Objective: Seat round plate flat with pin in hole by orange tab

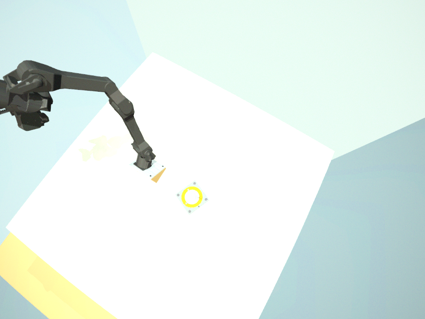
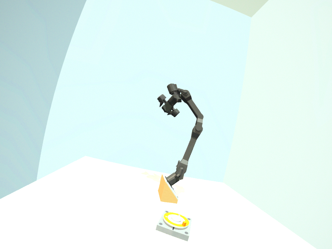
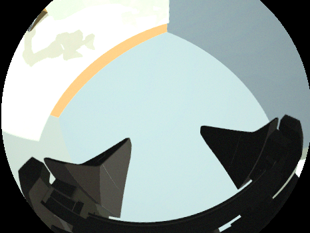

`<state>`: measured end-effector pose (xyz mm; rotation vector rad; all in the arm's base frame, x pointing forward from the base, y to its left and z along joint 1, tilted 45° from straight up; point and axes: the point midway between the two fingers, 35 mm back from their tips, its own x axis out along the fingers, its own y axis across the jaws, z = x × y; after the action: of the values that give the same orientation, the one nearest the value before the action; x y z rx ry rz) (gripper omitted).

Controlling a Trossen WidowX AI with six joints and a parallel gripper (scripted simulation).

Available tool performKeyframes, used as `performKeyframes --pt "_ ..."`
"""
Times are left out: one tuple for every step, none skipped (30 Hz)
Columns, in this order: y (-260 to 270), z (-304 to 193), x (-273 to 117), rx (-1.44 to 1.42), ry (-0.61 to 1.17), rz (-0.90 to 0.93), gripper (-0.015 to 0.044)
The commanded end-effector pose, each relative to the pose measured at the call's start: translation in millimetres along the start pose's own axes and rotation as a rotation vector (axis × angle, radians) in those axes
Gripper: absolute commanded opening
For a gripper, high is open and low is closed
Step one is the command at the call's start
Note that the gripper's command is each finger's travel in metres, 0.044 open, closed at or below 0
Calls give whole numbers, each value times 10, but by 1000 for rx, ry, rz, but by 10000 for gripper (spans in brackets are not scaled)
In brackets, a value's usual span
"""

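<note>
Two dark fingers fill the wrist view's lower edge, spread wide with nothing between them. High above the white table point(image 2: 80, 214), the gripper point(image 2: 166, 104) hangs well apart from the plate point(image 2: 175, 219), a yellow-ringed disc whose orange tab point(image 2: 184, 223) sits at four o'clock, on its grey base point(image 2: 171, 232) near the table's middle.

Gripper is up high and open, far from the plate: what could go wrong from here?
1. The gripper hangs high, well away from the plate, and the wrist view shows only walls and table edge, not the plate; the descent may land off target.
2. The orange tab is small; wide-open fingers could miss it, or press the tilted plate harder onto the pin, which I cannot make out.
3. The orange wedge stands near the base; a low approach might clip it.
</note>
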<state>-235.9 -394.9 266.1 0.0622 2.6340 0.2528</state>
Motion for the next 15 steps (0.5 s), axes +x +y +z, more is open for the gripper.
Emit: performKeyframes --pt "-25 33 -25 2 -7 -10 374" --pt "-97 132 -102 8 -29 -40 347" --pt "-207 302 -236 17 -68 -87 321" --pt "-325 516 -407 26 -118 -140 295" --pt "-379 627 -498 29 -144 -166 269" --pt "-421 724 -577 32 -168 -187 242" --pt "-468 847 -678 35 -198 -212 216" --pt "-513 986 -792 37 -232 -238 190" --pt "-523 1018 -822 37 -239 -244 164" --pt "-550 1115 -912 35 -259 -263 137" --pt "-585 1277 -1063 30 -293 -293 111" --pt "-612 1480 -1249 23 -336 -327 85" --pt "-621 1627 -1383 17 -367 -349 59" --pt "-621 1757 -1495 13 -398 -365 32" --pt "-613 1897 -1613 9 -433 -380 6"
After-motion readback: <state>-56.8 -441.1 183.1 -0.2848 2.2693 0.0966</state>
